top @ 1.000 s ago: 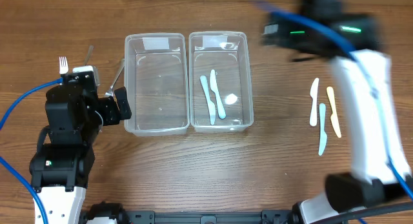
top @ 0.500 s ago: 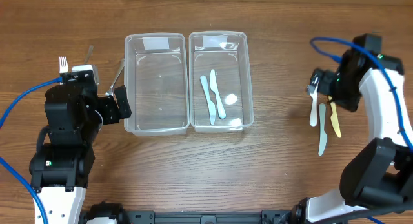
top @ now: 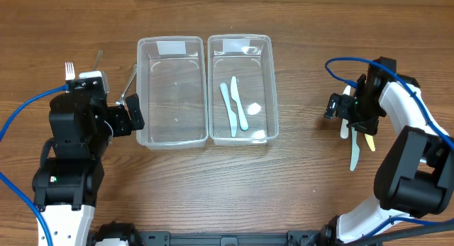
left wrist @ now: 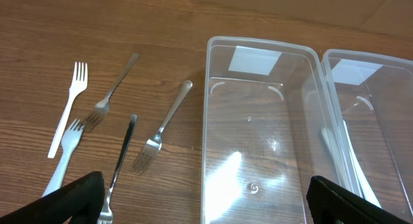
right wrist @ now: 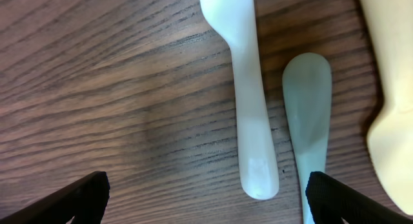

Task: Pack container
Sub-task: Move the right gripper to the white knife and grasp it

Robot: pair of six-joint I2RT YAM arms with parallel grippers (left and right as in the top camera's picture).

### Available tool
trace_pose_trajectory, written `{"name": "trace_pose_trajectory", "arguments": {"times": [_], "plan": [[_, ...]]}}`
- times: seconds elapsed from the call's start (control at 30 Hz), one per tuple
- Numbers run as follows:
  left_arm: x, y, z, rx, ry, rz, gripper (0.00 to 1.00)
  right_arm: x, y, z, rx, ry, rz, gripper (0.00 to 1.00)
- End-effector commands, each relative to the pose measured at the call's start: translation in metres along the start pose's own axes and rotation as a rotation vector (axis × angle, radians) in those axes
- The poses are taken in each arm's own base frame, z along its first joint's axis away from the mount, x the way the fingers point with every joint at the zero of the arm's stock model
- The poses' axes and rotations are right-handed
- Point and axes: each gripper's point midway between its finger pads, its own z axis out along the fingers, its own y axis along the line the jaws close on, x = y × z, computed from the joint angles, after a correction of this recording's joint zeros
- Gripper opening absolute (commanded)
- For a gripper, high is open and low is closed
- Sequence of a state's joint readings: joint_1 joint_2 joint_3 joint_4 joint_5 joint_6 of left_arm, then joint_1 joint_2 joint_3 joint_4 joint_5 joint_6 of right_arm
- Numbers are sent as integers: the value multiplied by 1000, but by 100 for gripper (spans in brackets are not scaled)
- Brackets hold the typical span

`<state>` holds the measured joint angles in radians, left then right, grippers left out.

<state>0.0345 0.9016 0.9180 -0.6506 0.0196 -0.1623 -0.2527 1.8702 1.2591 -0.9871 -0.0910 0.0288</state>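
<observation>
1. Three loose plastic knives lie on the table (top: 298,189) at 3 o'clock of the two clear containers, well apart from them. They are a white knife (right wrist: 250,88), a pale blue knife (right wrist: 308,121) just beside it at its 3 o'clock, and a yellow knife (right wrist: 387,88) further toward 3 o'clock.
2. The right container (top: 268,90) already holds one pale blue knife and one white knife. In the left container (top: 145,90) I see nothing.
3. I judge these knives to be very light, thin and stiff, with a smooth surface. They lie flat on the wood, so the fingers can easily slide over them or push them away.
4. A good place to hold seems to be the middle of the handle, across its narrow width. The fingertips need to go down to the table on both sides.
5. The right gripper (top: 338,108) hangs low over the white knife. Its fingers (right wrist: 84,198) are spread wide, one toward 9 o'clock and one toward 3 o'clock. It holds nothing, and I see no contact with any knife.
6. The left gripper (top: 132,113) is at 9 o'clock of the left container, near the forks (left wrist: 161,124). It is also spread and holds nothing.
</observation>
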Motion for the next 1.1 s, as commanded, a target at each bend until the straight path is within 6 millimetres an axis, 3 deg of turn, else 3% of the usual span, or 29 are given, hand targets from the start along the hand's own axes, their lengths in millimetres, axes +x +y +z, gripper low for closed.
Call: {"name": "trace_pose_trajectory", "arguments": {"times": [0.0, 0.33, 0.63, 0.9, 1.0, 1.07], "plan": [[-12, -2, -6, 8, -31, 4, 100, -2, 3, -1, -9, -13, -12, 100], [-12, -2, -6, 8, -30, 4, 100, 0, 12, 0, -10, -7, -44, 100], [-12, -2, -6, 8, -31, 3, 100, 5, 16, 28, -3, 58, -53, 100], [-12, -2, -6, 7, -31, 4, 100, 2, 16, 28, -4, 49, -54, 99], [-11, -2, -6, 7, -29, 3, 100, 3, 16, 28, -4, 49, -50, 86], [-11, -2, -6, 8, -28, 3, 100, 4, 16, 28, -3, 54, -49, 67]]}}
